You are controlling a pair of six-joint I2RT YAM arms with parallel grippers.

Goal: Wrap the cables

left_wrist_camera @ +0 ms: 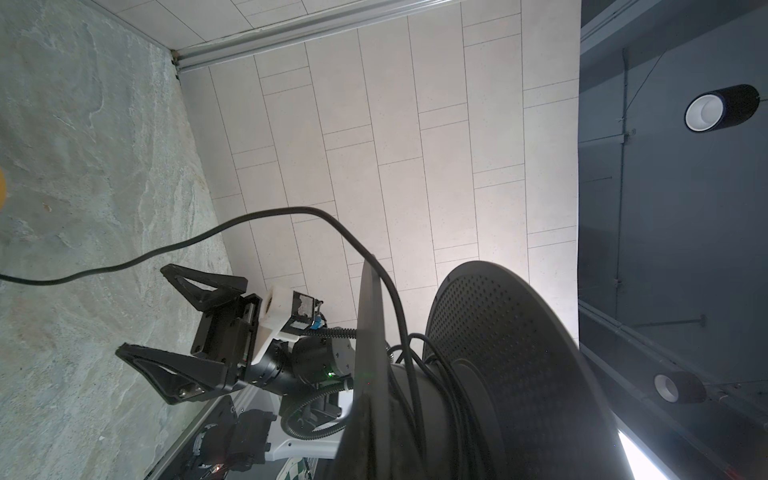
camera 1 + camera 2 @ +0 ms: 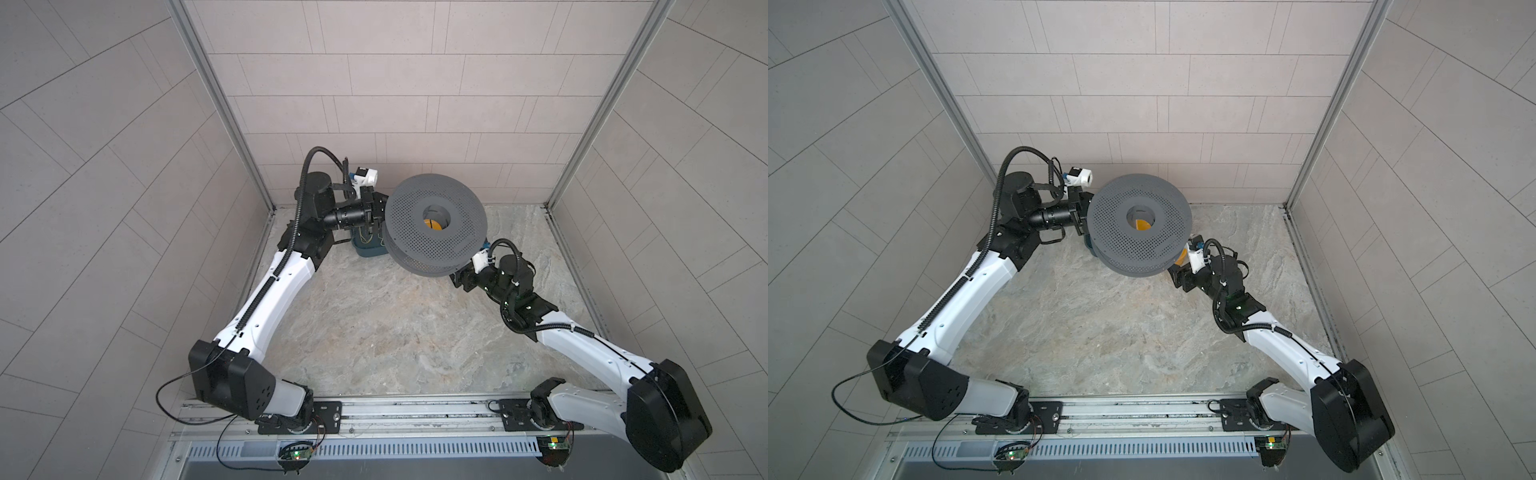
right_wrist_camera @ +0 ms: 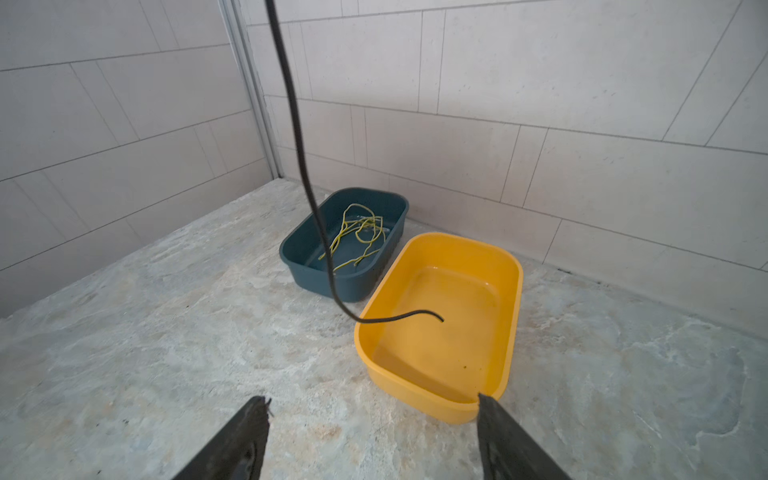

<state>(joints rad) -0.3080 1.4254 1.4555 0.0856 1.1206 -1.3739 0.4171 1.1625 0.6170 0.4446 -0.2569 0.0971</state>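
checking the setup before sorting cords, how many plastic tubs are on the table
2. A dark teal rectangular plastic tub holding a thin yellow-green cord sits near the back wall; a yellow rectangular plastic tub lies right beside it. No others show.

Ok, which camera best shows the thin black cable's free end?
Right wrist view: the thin glossy black cable hangs down, its tip curling over the yellow plastic tub. The left wrist view shows turns on the grey perforated spool but no tip; in both top views the spool largely hides it.
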